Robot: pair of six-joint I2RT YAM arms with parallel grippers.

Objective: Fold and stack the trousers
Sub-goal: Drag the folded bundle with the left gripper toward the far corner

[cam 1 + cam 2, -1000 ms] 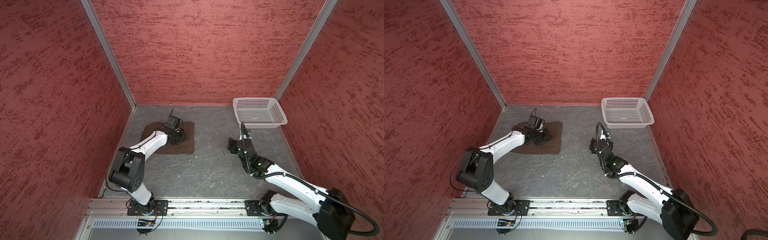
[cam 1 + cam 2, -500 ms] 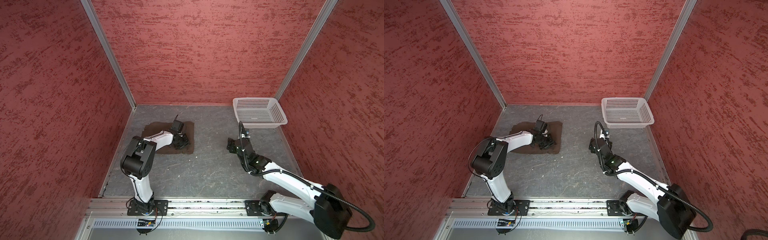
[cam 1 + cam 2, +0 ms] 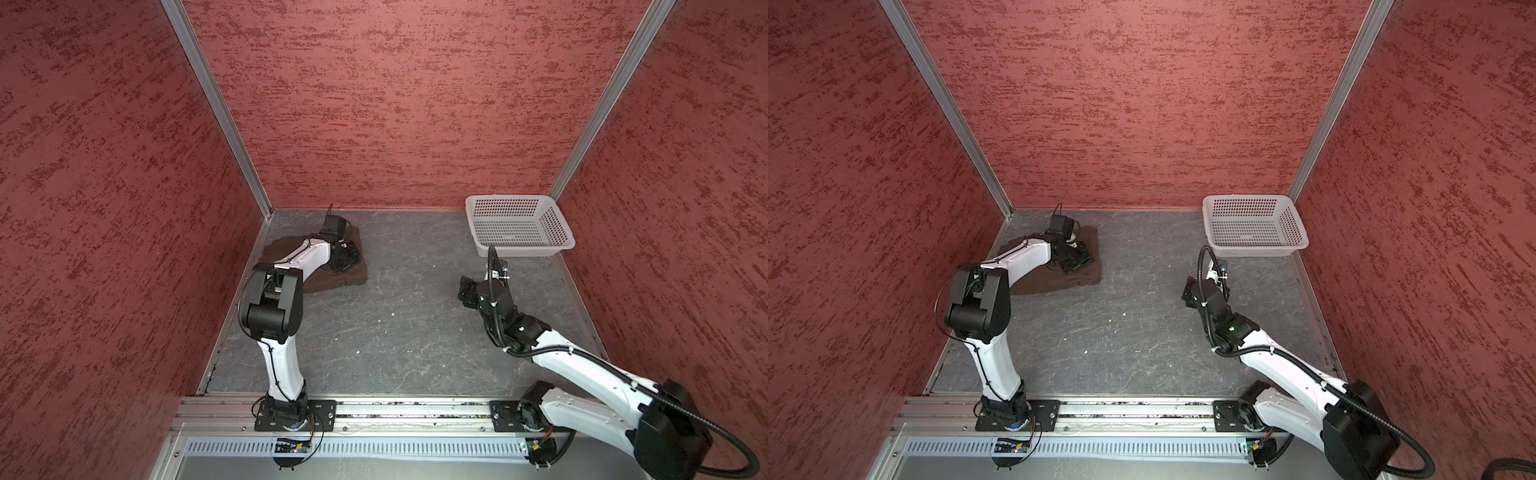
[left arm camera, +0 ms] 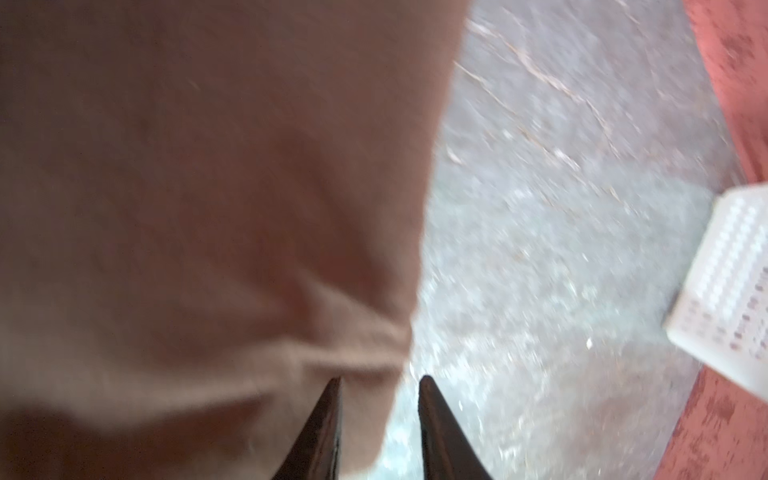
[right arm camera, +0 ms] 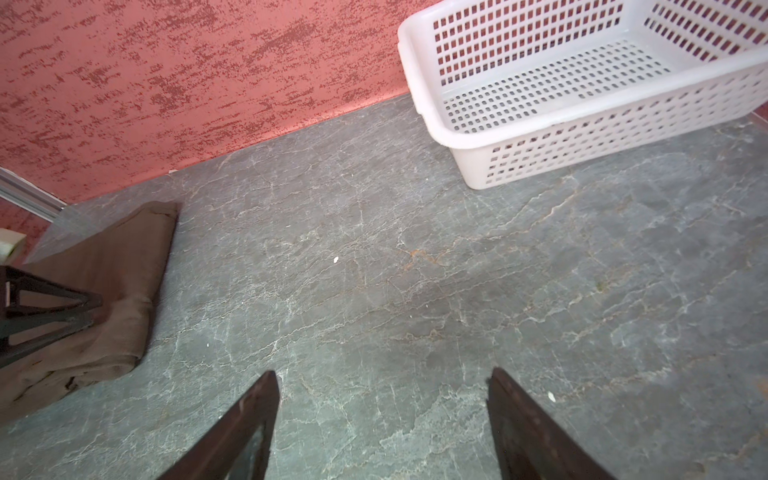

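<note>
Both top views showed the trousers (image 3: 340, 282) folded into a flat brown pad at the table's (image 3: 415, 332) far left corner. The left fingers (image 4: 324, 424) sat on its right part, narrowly parted, the cloth's edge running between them; whether they pinched it could not be told. The right fingers (image 5: 249, 424) stood spread wide over bare table, well apart, nearer the white basket (image 3: 523, 251).

The trousers (image 3: 351, 277) are laid on the table (image 3: 407, 332) in the far left corner, near the back wall. The basket (image 3: 523, 250) is placed in the far right corner, well apart from them. The left gripper (image 3: 344, 259) is found over the trousers. The right gripper (image 3: 464, 289) is held before the basket, over the table.
</note>
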